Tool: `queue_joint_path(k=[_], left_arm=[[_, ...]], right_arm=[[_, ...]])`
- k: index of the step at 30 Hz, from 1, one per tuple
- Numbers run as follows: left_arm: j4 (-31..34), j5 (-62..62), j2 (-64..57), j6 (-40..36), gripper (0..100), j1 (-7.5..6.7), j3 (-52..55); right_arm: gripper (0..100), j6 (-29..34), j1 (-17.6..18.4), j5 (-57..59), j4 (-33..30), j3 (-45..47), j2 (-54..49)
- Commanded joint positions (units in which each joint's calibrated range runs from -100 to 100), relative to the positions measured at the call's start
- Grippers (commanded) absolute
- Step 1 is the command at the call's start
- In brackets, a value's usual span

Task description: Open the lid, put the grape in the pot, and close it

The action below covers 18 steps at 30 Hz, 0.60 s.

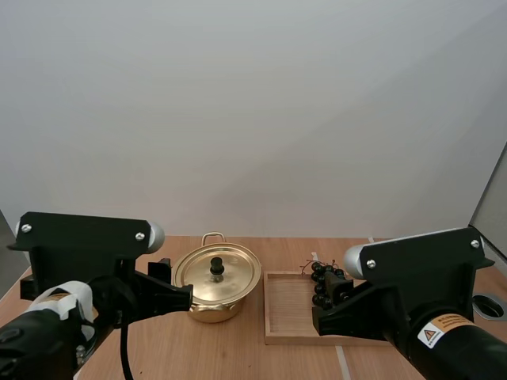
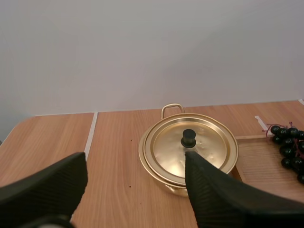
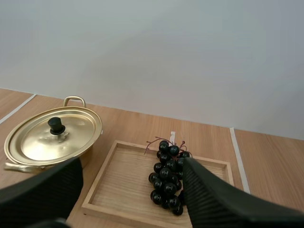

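Observation:
A gold pot, its lid (image 1: 218, 273) on and topped by a black knob (image 1: 215, 265), stands on the wooden table left of a wooden tray (image 1: 289, 313). A bunch of dark grapes (image 1: 320, 274) lies in the middle of the tray. My left gripper (image 1: 176, 286) hovers just left of the pot, open and holding nothing. In the left wrist view its fingers (image 2: 47, 190) stand wide apart in front of the lid (image 2: 199, 149). My right gripper (image 1: 326, 307) hangs over the tray's right side, near the grapes. It is open, with the grapes (image 3: 167, 178) just ahead of its fingers (image 3: 223, 199).
The tray (image 3: 118, 180) holds only the grapes. White tape lines (image 2: 90, 135) cross the tabletop left of the pot and right of the tray. A round metal-rimmed hole (image 1: 489, 306) sits at the table's right edge. A plain grey wall backs the table.

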Motion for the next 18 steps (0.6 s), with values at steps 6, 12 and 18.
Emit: queue_joint_path(k=[6, 12, 18], left_arm=[[-7.7, -3.6, 5.4, 19.5, 100, 0.1, -4.3], [-19.7, 0.8, 17.8, 32.1, 100, 0.1, -10.2], [-23.2, 1.8, 36.7, 37.0, 100, -0.05, -17.0]], right_arm=[[100, -1.3, -0.2, 3.8, -0.7, -0.7, 0.3], [100, -2.6, -0.2, 7.5, -0.8, -0.7, 3.0], [100, -2.6, -0.2, 9.0, -0.8, -1.1, 5.9]])
